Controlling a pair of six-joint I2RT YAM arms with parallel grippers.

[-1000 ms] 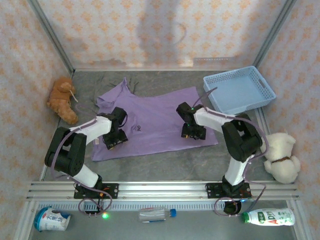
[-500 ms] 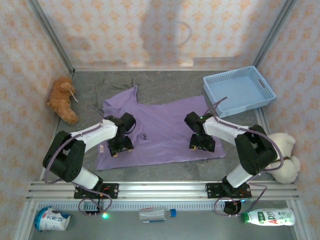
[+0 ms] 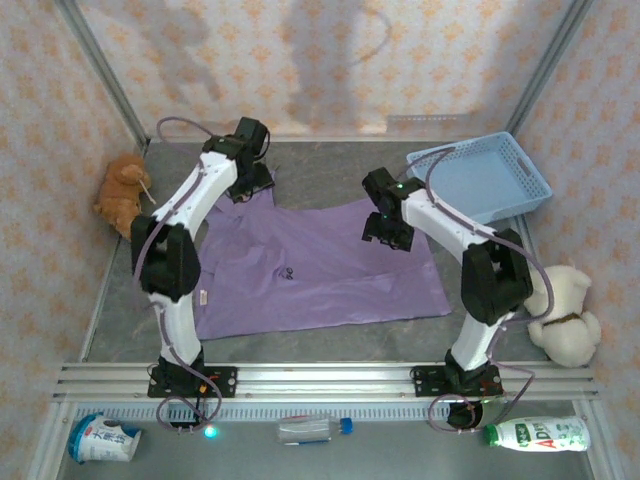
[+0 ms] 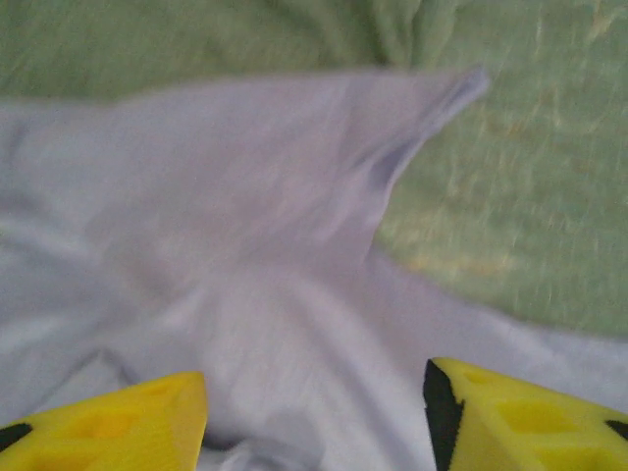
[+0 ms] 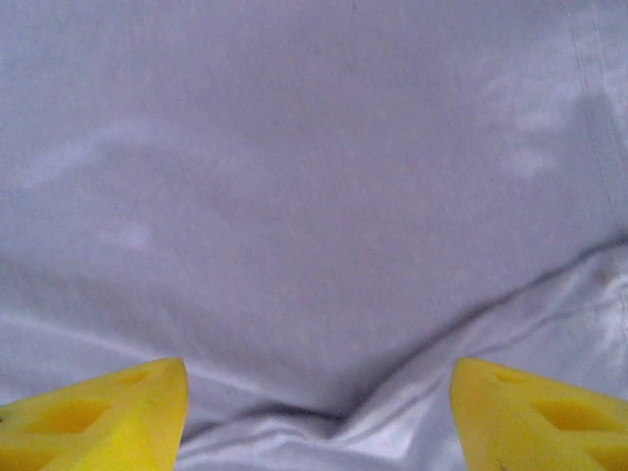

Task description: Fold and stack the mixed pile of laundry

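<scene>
Lavender shirt point(image 3: 330, 275), flat (perhaps slightly rumpled)

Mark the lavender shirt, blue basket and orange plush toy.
lavender shirt point(image 3: 330, 275), top external view, middle of its body
light blue basket point(image 3: 480, 185), top external view, bare floor
orange plush toy point(image 3: 122, 197), top external view, torso

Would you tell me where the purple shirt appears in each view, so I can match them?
Top external: purple shirt spread flat at picture centre.
Left wrist: rumpled fabric centre and left, a pointed corner upper right.
Right wrist: smooth fabric with a seam upper right.
Shared landmark: the open yellow jaws in each wrist view mark where the left gripper and right gripper hover over the shirt's far edge in the top view.
</scene>
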